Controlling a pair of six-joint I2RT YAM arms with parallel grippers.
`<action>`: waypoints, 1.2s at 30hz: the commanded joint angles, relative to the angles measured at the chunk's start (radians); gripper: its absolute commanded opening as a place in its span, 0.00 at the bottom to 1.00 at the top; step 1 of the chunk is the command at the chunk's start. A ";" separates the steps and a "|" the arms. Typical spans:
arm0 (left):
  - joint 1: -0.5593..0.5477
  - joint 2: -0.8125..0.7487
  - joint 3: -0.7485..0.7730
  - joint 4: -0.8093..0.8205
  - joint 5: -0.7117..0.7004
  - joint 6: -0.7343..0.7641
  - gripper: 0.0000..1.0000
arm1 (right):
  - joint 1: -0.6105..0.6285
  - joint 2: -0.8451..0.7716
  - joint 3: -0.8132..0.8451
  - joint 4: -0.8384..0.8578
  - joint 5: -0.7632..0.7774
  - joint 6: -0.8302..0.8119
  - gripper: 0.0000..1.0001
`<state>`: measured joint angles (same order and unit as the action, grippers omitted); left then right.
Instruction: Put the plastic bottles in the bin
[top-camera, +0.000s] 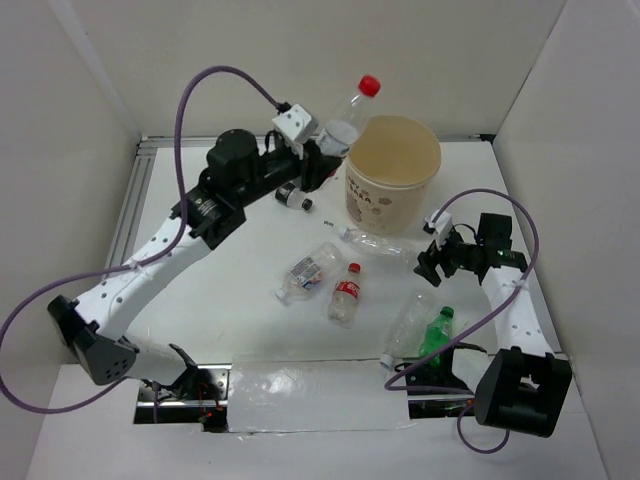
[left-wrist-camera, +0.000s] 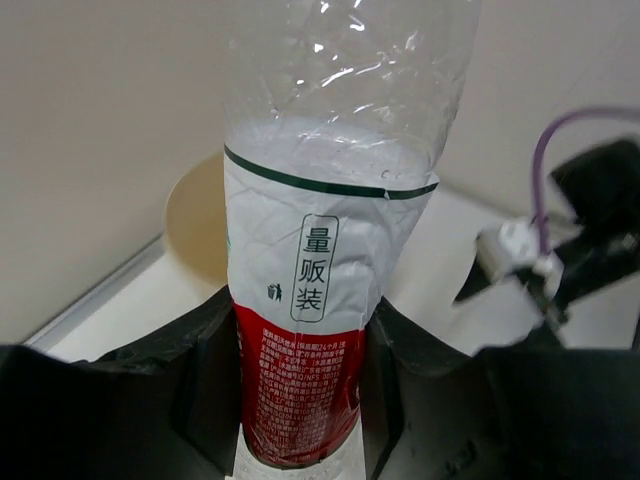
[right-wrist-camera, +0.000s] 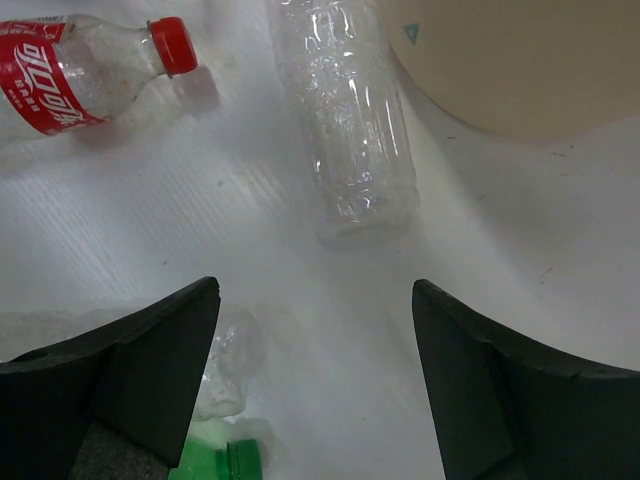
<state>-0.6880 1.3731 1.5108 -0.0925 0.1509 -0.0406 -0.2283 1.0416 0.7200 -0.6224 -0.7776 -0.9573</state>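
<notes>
My left gripper (top-camera: 322, 152) is shut on a clear bottle (top-camera: 349, 122) with a red cap and a red and white label (left-wrist-camera: 300, 300), held up tilted beside the left rim of the beige bin (top-camera: 392, 170). Its fingers (left-wrist-camera: 205, 380) press both sides of the label. Five more bottles lie on the table: a clear labelled one (top-camera: 308, 270), a small red-labelled one (top-camera: 346, 293), a clear one (top-camera: 385, 243) by the bin's foot, and a clear one (top-camera: 408, 325) next to a green one (top-camera: 436, 335). My right gripper (top-camera: 432, 262) is open and empty over the table (right-wrist-camera: 315, 300), just short of the clear bottle (right-wrist-camera: 345, 120).
A small dark object (top-camera: 292, 197) lies under the left arm near the bin. White walls enclose the table on three sides. The right wrist view also shows the red-labelled bottle (right-wrist-camera: 80, 70), the bin's wall (right-wrist-camera: 510, 60) and the green bottle's cap (right-wrist-camera: 215, 460).
</notes>
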 joint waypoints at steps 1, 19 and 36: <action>-0.039 0.162 0.063 0.287 0.058 -0.137 0.07 | 0.004 -0.014 -0.010 -0.002 -0.040 -0.063 0.84; -0.107 0.632 0.560 0.297 -0.206 -0.171 1.00 | 0.032 -0.045 -0.129 0.254 -0.063 -0.096 0.87; -0.116 -0.172 -0.518 0.113 -0.383 -0.183 1.00 | 0.267 0.304 -0.093 0.570 0.193 -0.123 0.82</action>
<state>-0.8013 1.2495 1.1110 0.0803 -0.1551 -0.1905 0.0200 1.3136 0.6029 -0.1642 -0.6735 -1.0687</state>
